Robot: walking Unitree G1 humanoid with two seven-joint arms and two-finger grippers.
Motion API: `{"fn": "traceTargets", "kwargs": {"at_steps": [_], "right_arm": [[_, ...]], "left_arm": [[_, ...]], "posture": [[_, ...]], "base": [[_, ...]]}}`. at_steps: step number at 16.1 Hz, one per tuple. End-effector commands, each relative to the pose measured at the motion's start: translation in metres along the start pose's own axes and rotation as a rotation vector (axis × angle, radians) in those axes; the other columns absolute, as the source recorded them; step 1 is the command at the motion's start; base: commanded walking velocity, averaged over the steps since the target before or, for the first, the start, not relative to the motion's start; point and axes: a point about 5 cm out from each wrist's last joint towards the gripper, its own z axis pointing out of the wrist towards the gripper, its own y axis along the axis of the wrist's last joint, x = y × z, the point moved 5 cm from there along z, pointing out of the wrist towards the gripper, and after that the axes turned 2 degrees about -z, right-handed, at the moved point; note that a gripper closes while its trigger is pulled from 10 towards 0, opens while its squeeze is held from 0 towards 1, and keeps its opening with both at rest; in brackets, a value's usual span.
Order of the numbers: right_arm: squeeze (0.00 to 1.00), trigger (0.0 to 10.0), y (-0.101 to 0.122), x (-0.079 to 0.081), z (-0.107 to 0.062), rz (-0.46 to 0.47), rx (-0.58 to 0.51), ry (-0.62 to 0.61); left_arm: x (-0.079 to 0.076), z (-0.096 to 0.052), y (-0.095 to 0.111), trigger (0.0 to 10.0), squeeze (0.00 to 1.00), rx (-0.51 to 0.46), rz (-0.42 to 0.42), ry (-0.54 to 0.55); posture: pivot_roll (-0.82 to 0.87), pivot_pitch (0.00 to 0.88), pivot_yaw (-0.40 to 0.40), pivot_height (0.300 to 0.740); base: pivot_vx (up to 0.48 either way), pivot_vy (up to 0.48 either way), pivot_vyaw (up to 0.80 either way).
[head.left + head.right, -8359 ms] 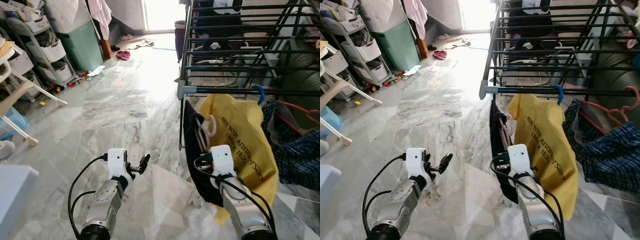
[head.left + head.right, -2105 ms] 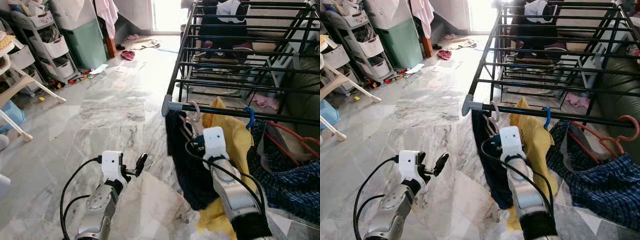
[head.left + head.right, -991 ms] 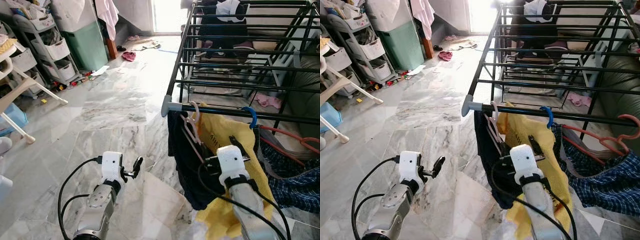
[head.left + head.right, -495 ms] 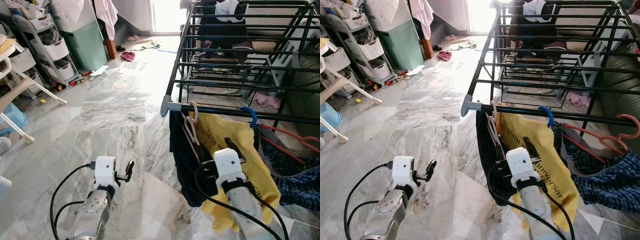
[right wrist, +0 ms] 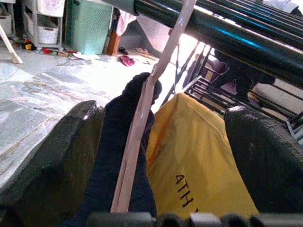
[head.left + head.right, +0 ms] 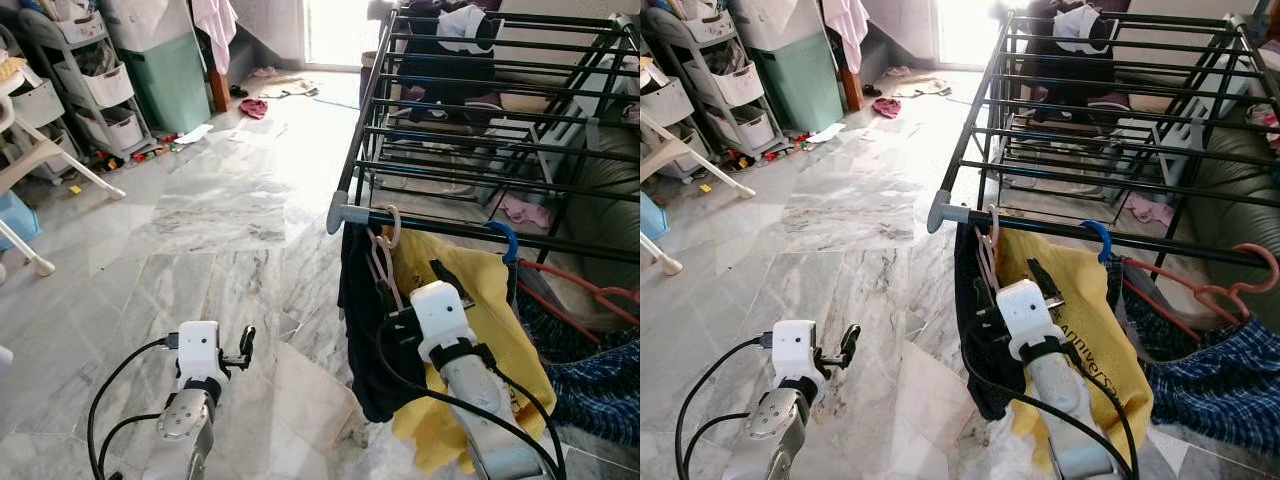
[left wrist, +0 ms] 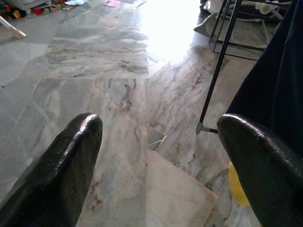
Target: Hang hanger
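Observation:
A pale pink hanger (image 6: 384, 255) hooks over the front rail (image 6: 440, 226) of the black drying rack and carries a dark navy garment (image 6: 362, 330). Beside it a yellow shirt (image 6: 490, 320) hangs on a blue hanger (image 6: 507, 240). My right gripper (image 6: 418, 290) is just below the rail, in front of the two garments. In the right wrist view its fingers (image 5: 71, 142) stand wide apart, open, with the hanger's stem (image 5: 142, 123) between them and untouched. My left gripper (image 6: 240, 350) is low over the marble floor, open, holding nothing.
A red hanger (image 6: 600, 298) with plaid cloth (image 6: 600, 380) hangs further right on the rail. Shelf carts (image 6: 95, 85), a green bin (image 6: 180, 75) and white chair legs (image 6: 40, 170) line the left side. Clothes (image 6: 253, 106) lie on the far floor.
Since the earliest frames my right gripper lifted the hanger onto the rail, let go and drew back slightly below it. My left arm has sunk lower. The camera has shifted a little.

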Motion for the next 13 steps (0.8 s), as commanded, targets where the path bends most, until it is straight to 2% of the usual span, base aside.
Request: {"fn": "traceTargets", "kwargs": {"at_steps": [1,3,13], "right_arm": [[0.0,10.0,0.0002,0.0032,0.001,0.009,0.002,0.009],[0.0,10.0,-0.0024,0.0046,-0.0001,0.022,0.013,0.003],[0.0,10.0,-0.0044,0.0055,-0.0018,0.042,0.025,-0.011]], "left_arm": [[0.0034,-0.0002,0.0043,10.0,0.0,-0.012,0.023,0.012],[0.0042,0.0008,0.0041,10.0,0.0,-0.004,0.032,0.011],[-0.0006,0.0063,0.0072,10.0,0.0,0.002,0.052,-0.012]], "posture": [[-0.1,0.0,0.031,0.74],[-0.1,0.0,0.037,0.74],[-0.13,0.0,0.071,0.74]], "base": [[0.0,0.0,0.0],[0.0,0.0,0.0],[-0.259,0.0,0.0]]}}
